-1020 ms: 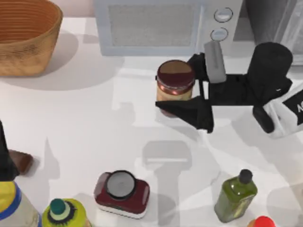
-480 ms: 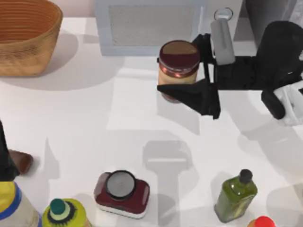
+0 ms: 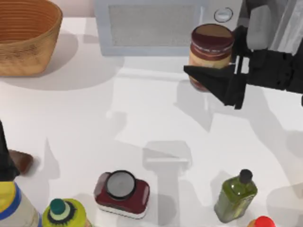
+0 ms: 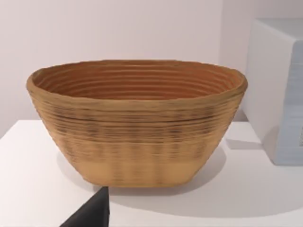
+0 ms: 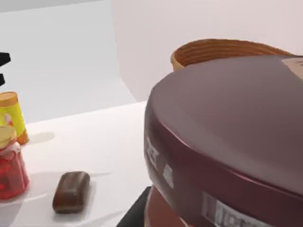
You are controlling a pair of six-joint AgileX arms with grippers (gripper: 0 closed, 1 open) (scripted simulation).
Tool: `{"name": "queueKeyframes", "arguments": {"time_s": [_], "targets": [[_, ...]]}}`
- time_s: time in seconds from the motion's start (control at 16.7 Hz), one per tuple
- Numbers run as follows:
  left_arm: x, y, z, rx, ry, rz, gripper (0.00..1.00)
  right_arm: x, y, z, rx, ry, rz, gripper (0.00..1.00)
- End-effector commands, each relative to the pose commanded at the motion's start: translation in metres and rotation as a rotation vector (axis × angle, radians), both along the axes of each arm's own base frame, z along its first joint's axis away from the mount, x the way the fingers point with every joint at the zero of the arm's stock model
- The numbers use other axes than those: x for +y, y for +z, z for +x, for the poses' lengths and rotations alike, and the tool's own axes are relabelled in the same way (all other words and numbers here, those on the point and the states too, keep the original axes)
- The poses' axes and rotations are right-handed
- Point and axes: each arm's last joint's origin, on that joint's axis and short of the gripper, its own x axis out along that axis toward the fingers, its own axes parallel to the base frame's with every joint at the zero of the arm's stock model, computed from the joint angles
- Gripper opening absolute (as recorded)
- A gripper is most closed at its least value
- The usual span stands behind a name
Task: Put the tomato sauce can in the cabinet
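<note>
- At about one o'clock on the white table (image 3: 94, 118), the right gripper (image 3: 218, 66) holds the tomato sauce can (image 3: 210, 54), a small upright cylinder with a dark maroon round top and a maroon band over an orange-yellow label; its black fingers are clamped on the can's sides.
- The can hangs in front of the light grey microwave (image 3: 151, 26), just below its round knob (image 3: 222, 15), and casts a shadow on the table beneath.
- The dark grey cabinet (image 3: 279, 19) sits at the two o'clock corner, just beyond the right arm; the can is outside it.
- In the right wrist view the can's maroon lid (image 5: 236, 137) looms close, with a small brown block (image 5: 71, 190) and a yellow jar (image 5: 12, 116) farther off.
- The woven brown basket (image 3: 26, 35) stands at eleven o'clock.
- At six o'clock sit a squat dark-red container with a grey round lid (image 3: 121, 194) and, toward five o'clock, a green bottle with a black cap (image 3: 235, 196).
- The left arm is parked at nine o'clock; its wrist camera faces the basket, and whether its pincer is wide or narrow cannot be told.
</note>
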Motion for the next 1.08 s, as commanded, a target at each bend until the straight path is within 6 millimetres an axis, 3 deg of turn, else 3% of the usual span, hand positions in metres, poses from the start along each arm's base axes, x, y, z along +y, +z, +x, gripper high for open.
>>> {"name": "queueKeyframes", "arguments": {"time_s": [0.3,0.48,0.66,0.78,1.08], "targets": [[0.000,0.000,0.000,0.000,0.000,0.000,1.00,-0.054,0.041,-0.078,0.026,-0.369,-0.010,0.00],[0.000,0.000,0.000,0.000,0.000,0.000,1.00,-0.082,0.044,-0.134,-0.003,-0.610,-0.005,0.00],[0.000,0.000,0.000,0.000,0.000,0.000,1.00,-0.102,0.030,-0.180,-0.053,-0.838,0.003,0.00],[0.000,0.000,0.000,0.000,0.000,0.000,1.00,-0.111,0.014,-0.201,-0.079,-0.975,0.002,0.00],[0.000,0.000,0.000,0.000,0.000,0.000,1.00,-0.124,-0.026,-0.221,-0.089,-1.222,-0.034,0.00]]}}
